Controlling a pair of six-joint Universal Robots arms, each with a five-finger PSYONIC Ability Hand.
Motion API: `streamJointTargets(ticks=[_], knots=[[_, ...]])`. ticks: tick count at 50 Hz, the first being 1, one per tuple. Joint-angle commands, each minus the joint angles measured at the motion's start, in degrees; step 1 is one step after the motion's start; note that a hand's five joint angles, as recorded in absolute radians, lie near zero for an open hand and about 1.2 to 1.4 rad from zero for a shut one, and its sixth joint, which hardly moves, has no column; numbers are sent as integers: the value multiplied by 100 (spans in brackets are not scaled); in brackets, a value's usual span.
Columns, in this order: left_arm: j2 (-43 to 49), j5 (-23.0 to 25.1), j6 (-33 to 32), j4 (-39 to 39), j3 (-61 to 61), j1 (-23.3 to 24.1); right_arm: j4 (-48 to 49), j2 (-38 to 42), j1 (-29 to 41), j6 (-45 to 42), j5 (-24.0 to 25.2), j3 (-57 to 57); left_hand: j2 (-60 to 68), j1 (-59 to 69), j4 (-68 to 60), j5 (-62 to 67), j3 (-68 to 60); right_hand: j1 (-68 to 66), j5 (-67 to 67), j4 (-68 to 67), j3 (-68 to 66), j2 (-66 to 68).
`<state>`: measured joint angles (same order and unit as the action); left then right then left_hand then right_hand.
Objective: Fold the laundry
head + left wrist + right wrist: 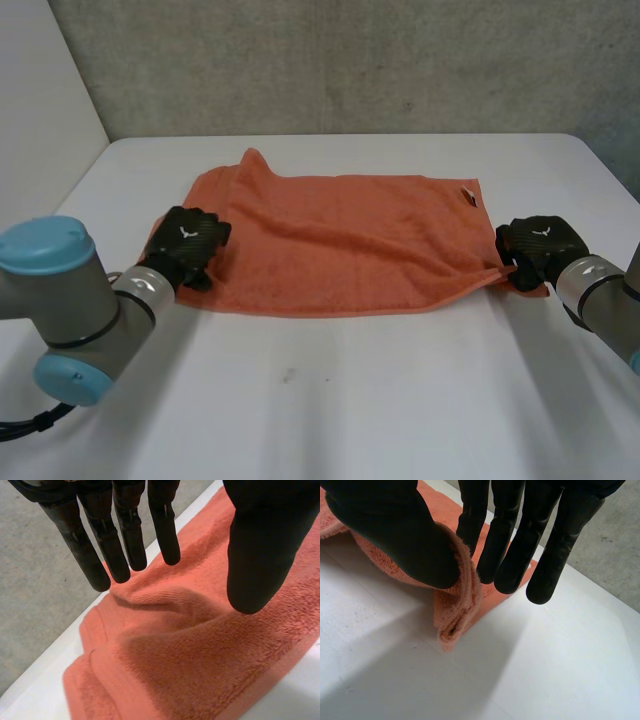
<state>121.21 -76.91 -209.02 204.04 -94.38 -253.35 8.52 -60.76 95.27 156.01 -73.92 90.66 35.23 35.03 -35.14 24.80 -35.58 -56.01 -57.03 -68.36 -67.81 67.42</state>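
Observation:
An orange towel lies spread across the white table, rumpled along its left side with a raised fold at the far left. My left hand is over the towel's left edge near the front corner. In the left wrist view its fingers are straight and apart from the thumb, above the towel, gripping nothing. My right hand is at the towel's front right corner. In the right wrist view the thumb pinches the bunched towel corner against the fingers, lifting it a little off the table.
A grey wall runs behind the table's far edge. A small label sits at the towel's far right corner. Bare white tabletop stretches in front of the towel and to both sides.

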Motion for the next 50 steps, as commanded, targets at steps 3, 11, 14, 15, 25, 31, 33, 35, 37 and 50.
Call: streamJointTargets(ticks=[3, 11, 14, 15, 25, 31, 33, 35, 37, 50], knots=[[570, 10, -104, 14, 289, -4, 1, -6, 0, 0, 0, 13, 375, 394, -383, 418, -339, -2399, -1297, -1164, -1219, 1258], [869, 10, -174, -127, 526, -4, 1, -6, 0, 0, -8, 13, 1549, 1569, -1558, 1592, -1514, -2399, -1297, -1164, -1219, 1258], [922, 10, -174, -180, 570, -4, 1, -6, -9, 0, -9, 5, 2474, 2494, -2483, 2518, -2439, -2399, -1297, -1164, -1219, 1258], [940, 10, -174, -215, 579, -4, 1, -6, -9, 0, -9, 5, 2777, 2797, -2786, 2820, -2742, -2399, -1297, -1164, -1219, 1258], [449, -113, -271, -584, 421, -48, -586, -102, -53, -9, -17, -258, 4477, 4497, -4486, 4520, -4442, -2399, -1297, -1164, -1219, 1258], [-816, -421, -455, -1093, -299, -75, -2071, -489, -53, -675, 0, -602, 4477, 4497, -4486, 4520, -4442, -2399, -1297, -1164, -1219, 1258], [-1133, -473, -543, -1295, -483, -66, -2789, -620, -44, -1323, 0, -611, 4477, 4497, -4486, 4520, -4442, -2399, -1297, -1164, -1219, 1258], [-1546, -491, -710, -1734, -747, -66, -3232, -674, -44, -1799, -96, -550, 4477, 4497, -4486, 4520, -4442, -2399, -1297, -1164, -1219, 1258], [-1740, -500, -815, -2059, -879, -57, -3636, -700, -53, -2204, -131, -488, 4477, 4497, -4486, 4520, -4442, -2399, -1297, -1164, -1219, 1258], [-730, -535, -1097, -2474, -528, -66, -3796, -278, 9, -3085, -457, -540, 4477, 4497, -4486, 4520, -4442, -2399, -1297, -1164, -1219, 1258]])
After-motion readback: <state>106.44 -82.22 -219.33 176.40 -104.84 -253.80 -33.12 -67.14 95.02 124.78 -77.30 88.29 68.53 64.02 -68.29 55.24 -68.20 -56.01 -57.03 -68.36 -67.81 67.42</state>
